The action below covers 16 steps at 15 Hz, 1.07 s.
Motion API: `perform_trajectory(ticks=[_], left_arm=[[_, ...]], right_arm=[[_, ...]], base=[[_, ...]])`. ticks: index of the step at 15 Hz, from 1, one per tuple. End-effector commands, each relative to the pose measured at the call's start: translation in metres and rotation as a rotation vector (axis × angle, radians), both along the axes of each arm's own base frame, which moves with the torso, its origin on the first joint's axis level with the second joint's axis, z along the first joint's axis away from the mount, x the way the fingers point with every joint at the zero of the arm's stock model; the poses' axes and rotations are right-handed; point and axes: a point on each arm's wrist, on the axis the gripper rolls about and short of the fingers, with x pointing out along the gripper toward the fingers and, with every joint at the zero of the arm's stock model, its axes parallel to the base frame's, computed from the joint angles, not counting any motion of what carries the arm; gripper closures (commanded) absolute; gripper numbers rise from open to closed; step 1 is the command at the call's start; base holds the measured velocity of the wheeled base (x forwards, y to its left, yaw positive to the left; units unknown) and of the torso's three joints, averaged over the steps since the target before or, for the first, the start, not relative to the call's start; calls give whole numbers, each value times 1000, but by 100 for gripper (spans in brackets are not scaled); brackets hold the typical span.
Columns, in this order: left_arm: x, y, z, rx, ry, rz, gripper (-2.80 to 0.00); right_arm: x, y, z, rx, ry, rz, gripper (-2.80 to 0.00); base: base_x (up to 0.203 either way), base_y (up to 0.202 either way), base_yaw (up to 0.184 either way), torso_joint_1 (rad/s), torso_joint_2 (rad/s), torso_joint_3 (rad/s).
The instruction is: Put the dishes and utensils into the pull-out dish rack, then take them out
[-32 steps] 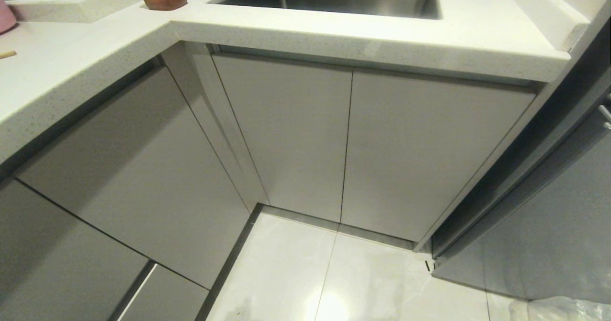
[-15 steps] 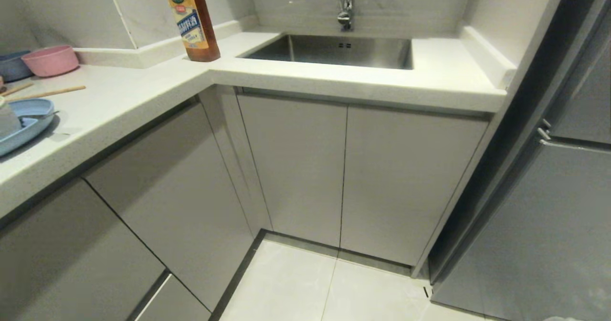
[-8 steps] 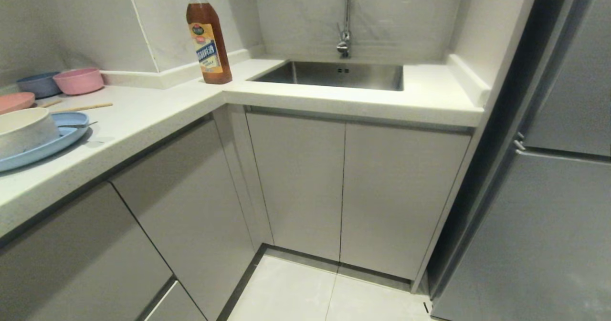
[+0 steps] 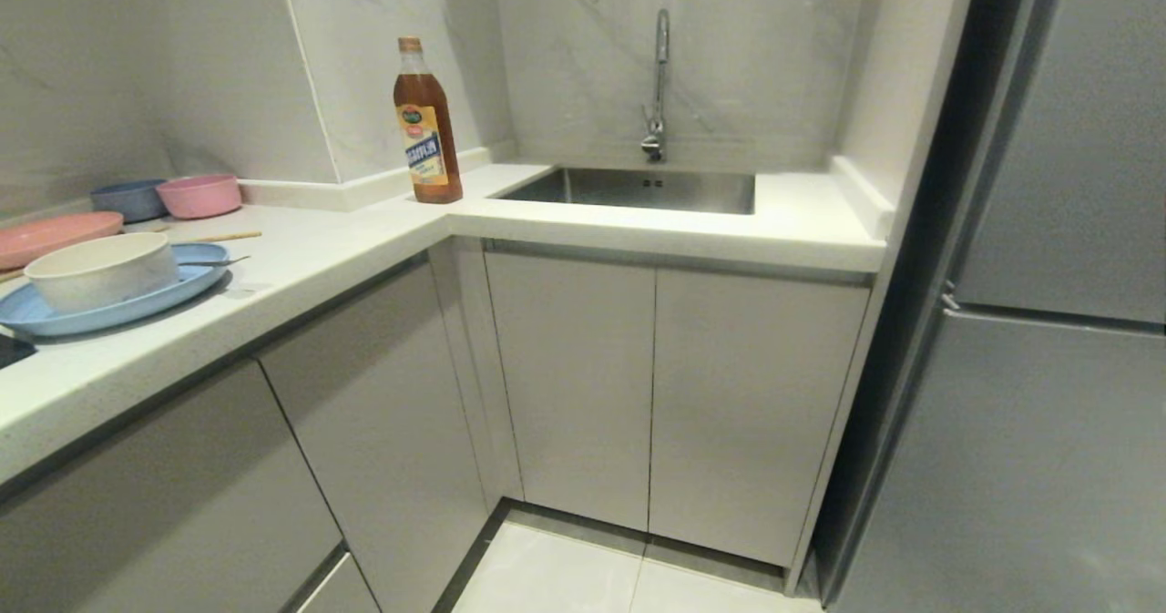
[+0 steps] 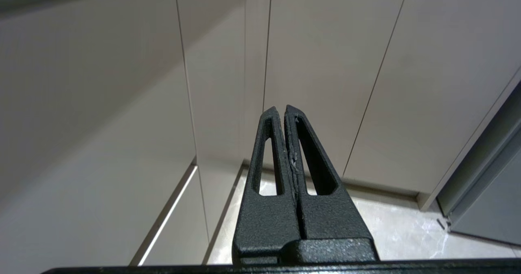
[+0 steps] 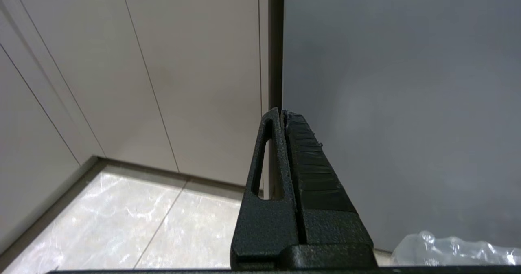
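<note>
On the left counter lies the light-blue plate point(image 4: 173, 296), and the cream bowl point(image 4: 100, 271) stands on it. A grey spoon point(image 4: 228, 261) rests on the plate's right rim. Just behind it lie the wooden chopsticks point(image 4: 223, 237). The pull-out dish rack is hidden; only shut pale-grey fronts show under the counter. Neither arm is in the head view. My left gripper point(image 5: 281, 109) is shut and empty, low before the cabinet fronts. My right gripper point(image 6: 281, 112) is shut and empty too, beside the grey fridge side.
A pink plate point(image 4: 55, 235), a pink bowl point(image 4: 199, 196) and a blue bowl point(image 4: 127, 199) sit further back. A brown bottle point(image 4: 426, 126) stands by the sink point(image 4: 638, 189), above a two-door cabinet point(image 4: 656, 394). The fridge point(image 4: 1048, 321) closes the right. A plastic bag point(image 6: 447, 247) lies on the floor.
The whole head view has swung upward, so the camera moved: counter, dishes, bottle and tap came into view and most of the floor dropped out. Nothing on the counter itself moved.
</note>
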Motion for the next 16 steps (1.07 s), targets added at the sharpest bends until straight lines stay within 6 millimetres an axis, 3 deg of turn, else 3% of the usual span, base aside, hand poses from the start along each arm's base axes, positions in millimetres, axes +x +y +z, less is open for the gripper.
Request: perform_trajectory(ticks=[1, 16], left_arm=[[0, 0, 0, 1, 2, -3, 0], [0, 0, 0, -25, 0, 4, 0]], right_arm=[[0, 0, 0, 0, 1, 0, 0], [0, 0, 0, 0, 1, 0, 0]], base=[[0, 0, 0, 0, 7, 207], [0, 0, 0, 1, 1, 35]])
